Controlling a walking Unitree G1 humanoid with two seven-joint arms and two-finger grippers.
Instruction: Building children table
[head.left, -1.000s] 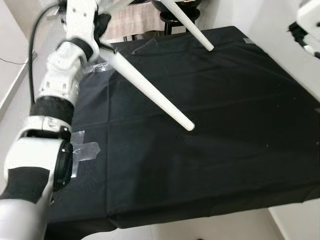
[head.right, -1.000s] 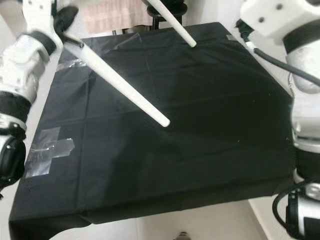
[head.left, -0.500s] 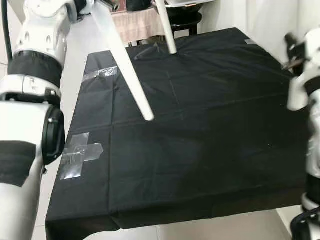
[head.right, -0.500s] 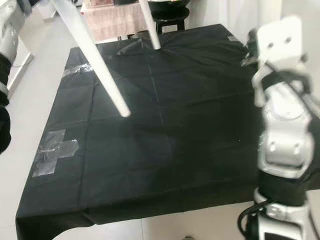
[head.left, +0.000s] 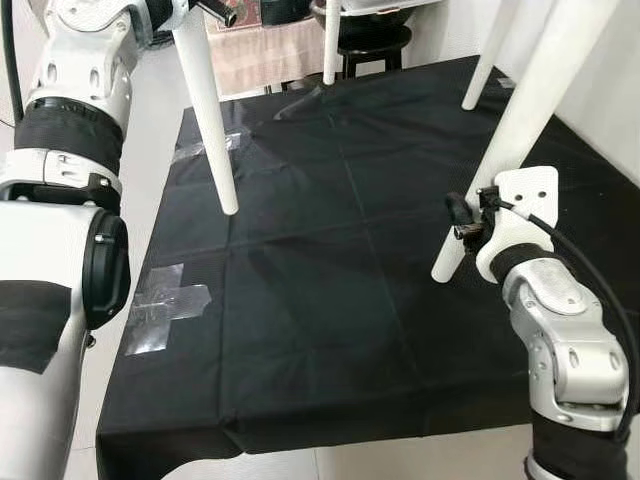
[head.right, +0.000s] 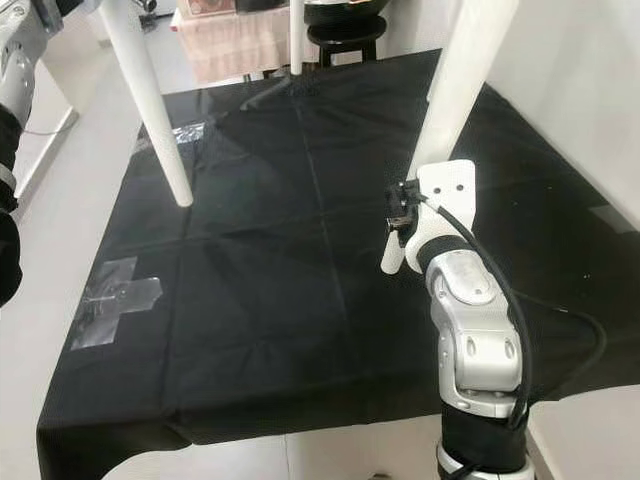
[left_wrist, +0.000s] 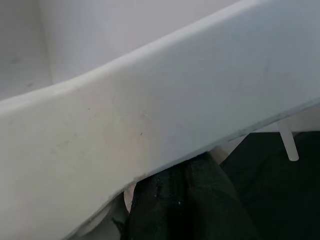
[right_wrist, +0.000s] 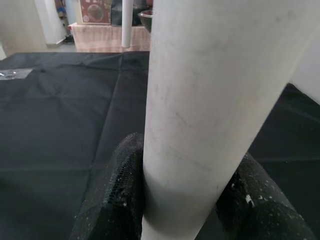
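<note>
A white table stands leg-down over a black cloth (head.left: 330, 300) spread on a raised surface, with 4 legs in sight. The right hand (right_wrist: 187, 200) is clamped around the near right leg (head.left: 520, 120), close to its lower end; in the right wrist view 1 black finger (right_wrist: 117, 195) presses each side of the white tube. That leg tilts, and its tip hangs just above the cloth near the right arm (head.left: 565, 340).

The left hand (left_wrist: 185, 200) is up at the table's top edge (left_wrist: 150, 115). Its black fingers sit right under the white rim, but I cannot tell whether they are closed on it. The left arm (head.left: 70, 150) rises along the left side of the head views.

The near left leg (head.left: 208, 110) slopes down to a tip above the cloth's left part. The 2 far legs (head.left: 330, 40) reach down near the cloth's back edge.

Clear tape (head.left: 165, 305) in a cross holds the cloth at its left edge, with another strip (head.left: 205, 148) further back. Beyond the cloth are a dark stool (head.left: 370, 40) and a pink-draped piece of furniture (head.left: 260, 50).
</note>
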